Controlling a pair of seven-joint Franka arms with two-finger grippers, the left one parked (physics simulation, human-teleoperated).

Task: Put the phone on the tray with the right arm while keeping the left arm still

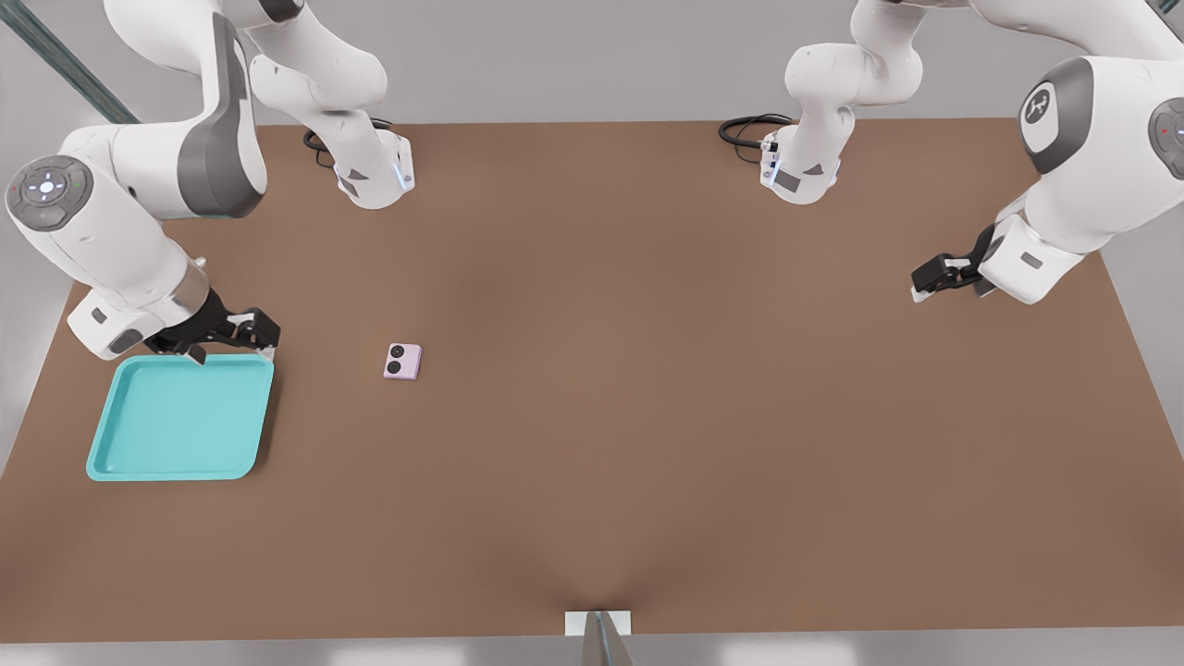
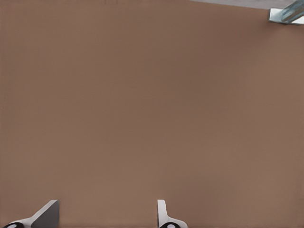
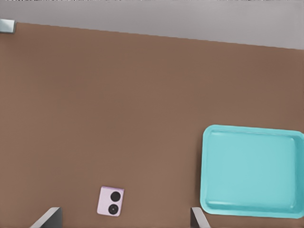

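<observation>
Front view: the phone [image 1: 402, 361] lies lens-up on the table [image 1: 647, 416], well apart from the gripper [image 1: 231, 347], whose fingers are spread and empty above the tray [image 1: 102, 458] rim. Best centre over it, descend squarely, then clamp its flat sides.

Phone [image 1: 402, 361] lies beside tray [image 1: 181, 465]; end effector [image 1: 231, 344] behind.

Phone [image 3: 111, 201] apart from tray [image 3: 251, 210]

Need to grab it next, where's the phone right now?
In the front view the phone lies on the table, right of the tray and the gripper.
</observation>
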